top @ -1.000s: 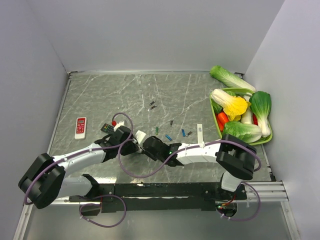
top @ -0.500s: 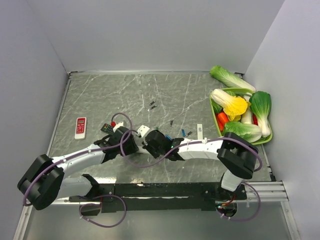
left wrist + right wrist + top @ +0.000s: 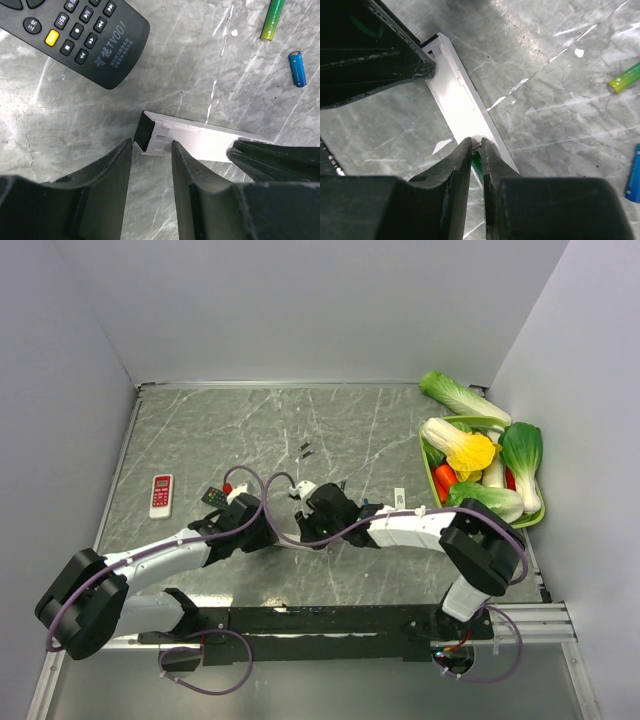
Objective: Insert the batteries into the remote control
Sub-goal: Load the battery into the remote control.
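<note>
Shifted along the white remote (image 3: 460, 95), the right gripper (image 3: 475, 144) pinches a green battery (image 3: 476, 165) against it, the left gripper (image 3: 151, 146) clamps its end; other batteries (image 3: 297, 69) lie loose nearby, none visibly seated.

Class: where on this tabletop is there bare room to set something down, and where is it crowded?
Free: the far-left grey marble tabletop, between the back edge and the small white-and-red remote; the far middle beyond the loose black batteries. Crowded: the centre round the black button remote, and beside the green vegetable basket.
</note>
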Motion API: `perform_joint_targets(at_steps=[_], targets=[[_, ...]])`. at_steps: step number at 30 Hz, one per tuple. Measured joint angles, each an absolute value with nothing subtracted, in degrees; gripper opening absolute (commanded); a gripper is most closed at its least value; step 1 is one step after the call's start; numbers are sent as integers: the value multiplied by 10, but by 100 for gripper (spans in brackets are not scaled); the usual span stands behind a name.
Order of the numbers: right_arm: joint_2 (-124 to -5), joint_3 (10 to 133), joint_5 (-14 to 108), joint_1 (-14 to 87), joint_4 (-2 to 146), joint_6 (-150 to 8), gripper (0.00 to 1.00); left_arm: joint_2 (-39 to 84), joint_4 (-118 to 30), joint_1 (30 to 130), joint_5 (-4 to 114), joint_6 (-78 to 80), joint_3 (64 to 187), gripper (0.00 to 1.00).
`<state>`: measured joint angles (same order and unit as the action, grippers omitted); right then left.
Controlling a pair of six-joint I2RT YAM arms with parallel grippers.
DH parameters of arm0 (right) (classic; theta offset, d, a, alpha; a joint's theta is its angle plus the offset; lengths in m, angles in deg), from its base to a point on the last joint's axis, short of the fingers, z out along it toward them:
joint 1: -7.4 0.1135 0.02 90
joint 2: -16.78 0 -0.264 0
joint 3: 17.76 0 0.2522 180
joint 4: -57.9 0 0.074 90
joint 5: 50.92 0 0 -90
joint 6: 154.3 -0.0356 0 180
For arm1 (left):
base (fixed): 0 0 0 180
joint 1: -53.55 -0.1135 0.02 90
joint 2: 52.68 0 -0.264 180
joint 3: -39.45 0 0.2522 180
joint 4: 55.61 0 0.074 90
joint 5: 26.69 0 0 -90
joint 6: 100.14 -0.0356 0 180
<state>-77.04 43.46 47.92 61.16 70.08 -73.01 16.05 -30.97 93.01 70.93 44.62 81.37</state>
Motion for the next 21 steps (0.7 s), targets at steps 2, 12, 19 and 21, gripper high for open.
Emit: perform_joint_targets(at_steps=[2,12,19,21], targets=[[-770,429,503,600,696,-735,24,160,-310,930,709,446,814,42],[-777,425,583,563,702,-753,31,160,-310,930,707,446,813,42],[-775,423,597,555,711,-753,42,151,-309,930,707,446,808,42],[-772,423,600,555,715,-751,48,150,-308,930,708,446,807,42]])
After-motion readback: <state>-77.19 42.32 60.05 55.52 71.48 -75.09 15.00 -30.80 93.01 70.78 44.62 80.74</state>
